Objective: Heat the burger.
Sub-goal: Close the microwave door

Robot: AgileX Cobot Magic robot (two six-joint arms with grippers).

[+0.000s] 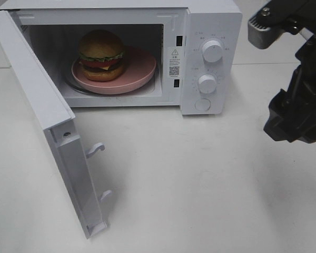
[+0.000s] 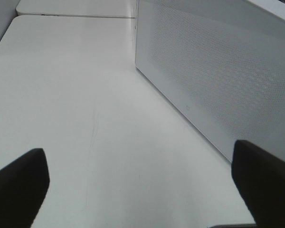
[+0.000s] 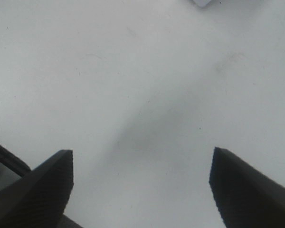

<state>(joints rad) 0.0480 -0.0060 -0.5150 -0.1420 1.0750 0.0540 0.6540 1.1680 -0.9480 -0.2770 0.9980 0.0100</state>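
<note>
The burger (image 1: 101,54), with a golden bun, lettuce, tomato and patty, sits on a pink plate (image 1: 139,68) inside the white microwave (image 1: 210,21). The microwave door (image 1: 52,126) stands wide open toward the front left. My right gripper (image 1: 295,124) hangs over the table to the right of the microwave; the right wrist view shows my right gripper (image 3: 141,164) open above bare table. My left gripper (image 2: 140,164) is open with nothing between its fingers, facing the perforated outer face of the door (image 2: 218,71). The left arm is outside the high view.
The microwave has two round knobs (image 1: 212,51) and a button (image 1: 202,104) on its right panel. Two latch hooks (image 1: 97,148) stick out of the open door's edge. White table (image 1: 200,184) stretches in front of the microwave.
</note>
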